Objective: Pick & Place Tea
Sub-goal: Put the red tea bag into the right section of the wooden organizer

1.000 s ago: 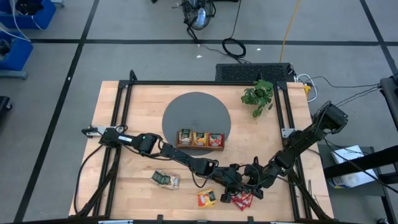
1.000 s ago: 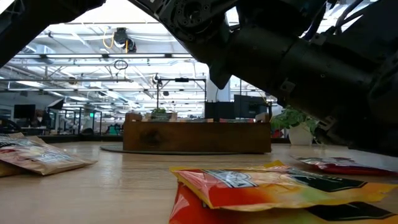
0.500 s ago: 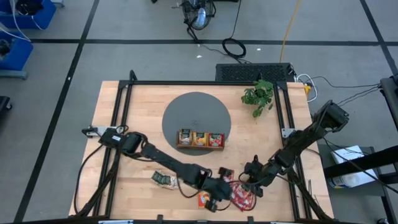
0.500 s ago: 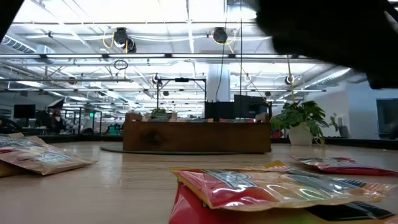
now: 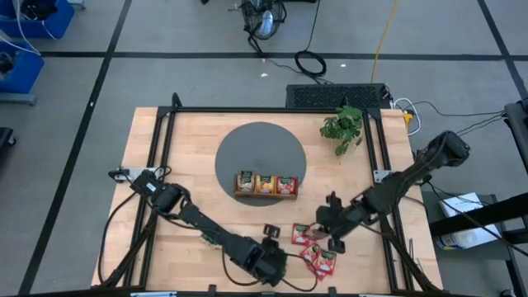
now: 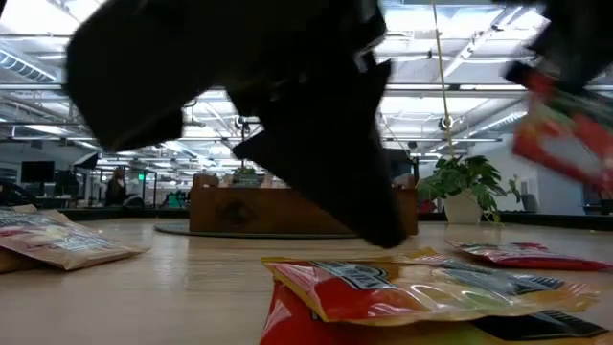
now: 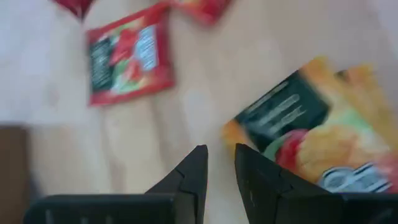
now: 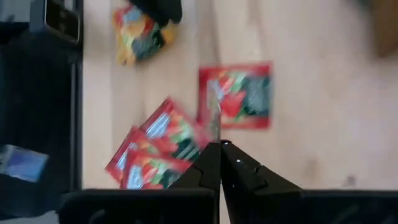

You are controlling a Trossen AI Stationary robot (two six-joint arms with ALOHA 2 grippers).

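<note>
Your right gripper (image 5: 320, 224) is pinching a red tea sachet (image 8: 212, 118) near the tray (image 5: 266, 185); your left gripper (image 7: 217, 163) is hovering slightly parted, empty.

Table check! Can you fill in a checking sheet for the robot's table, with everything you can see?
Surface: wooden table with a grey round mat.
Job's things: tea in the tray; loose red sachets, an orange sachet and green sachets on the table.
Clutter: potted plant.
Grippers: left gripper slightly open, empty, by the orange sachet; right gripper shut on a red sachet, lifted.
Cables: black coil and yellow cable on the floor.
Surroundings: grey floor.
</note>
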